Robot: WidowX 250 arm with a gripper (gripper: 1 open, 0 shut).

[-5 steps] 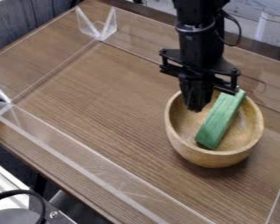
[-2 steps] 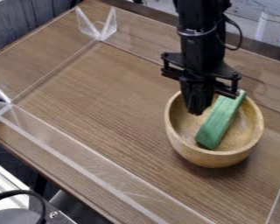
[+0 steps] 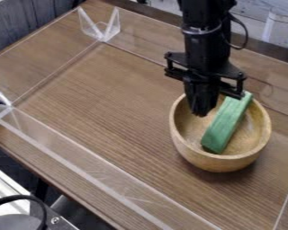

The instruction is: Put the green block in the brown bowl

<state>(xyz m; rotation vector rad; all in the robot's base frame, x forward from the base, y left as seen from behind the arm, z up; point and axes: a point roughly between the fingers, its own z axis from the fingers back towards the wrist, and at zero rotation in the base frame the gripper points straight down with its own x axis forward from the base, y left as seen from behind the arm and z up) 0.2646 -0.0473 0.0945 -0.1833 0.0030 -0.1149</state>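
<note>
Nothing has shifted since the earlier frames: my tool (image 3: 204,110) hangs in the same spot and the green block (image 3: 227,123) lies as it did. My tool points straight down, its tip inside the brown bowl (image 3: 219,154) near the bowl's far-left wall, and its jaws are clenched together with nothing visible between them. From this one view I cannot say for certain whether the tip touches the block's upper end or only stands just beside it.

The green block is already in the brown bowl, leaning: its lower end rests on the bowl's floor towards the near edge of the desk (image 3: 98,117), its upper end props against the far-right rim. So its long axis runs from near-left up to far-right, and it lies immediately to the right of my tool as the camera sees it.

That is the relation my next move turns on, as I judge it. With the block so close on that side, I should rise straight up out of the bowl; any sideways drift towards the right edge of the desk could catch the block's raised end and lever it over the rim.
</note>
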